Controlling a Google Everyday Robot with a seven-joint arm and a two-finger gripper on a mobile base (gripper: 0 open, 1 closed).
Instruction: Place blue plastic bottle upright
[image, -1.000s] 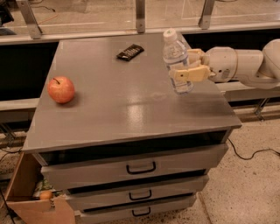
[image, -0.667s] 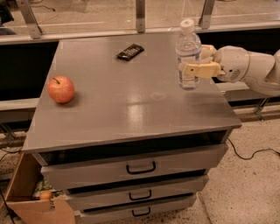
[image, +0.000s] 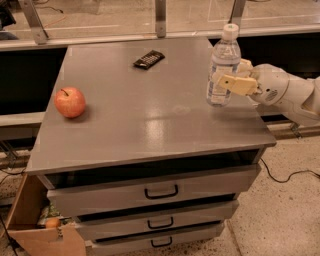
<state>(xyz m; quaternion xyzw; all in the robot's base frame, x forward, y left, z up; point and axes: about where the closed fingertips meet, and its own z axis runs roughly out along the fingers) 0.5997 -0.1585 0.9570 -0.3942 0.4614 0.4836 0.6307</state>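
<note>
The blue plastic bottle (image: 223, 67) is clear with a white cap and a pale label. It is held upright with its base above the right part of the grey cabinet top (image: 150, 110). My gripper (image: 235, 80) reaches in from the right and its tan fingers (image: 239, 85) are closed around the bottle's lower half.
A red apple (image: 69, 102) sits on the left of the top. A dark flat snack bar (image: 148, 59) lies at the back middle. Drawers (image: 160, 192) are below the top, and an open cardboard box (image: 40, 227) stands at the lower left. A glass railing runs behind.
The gripper has turned the bottle from tilted to vertical and shifted it right.
</note>
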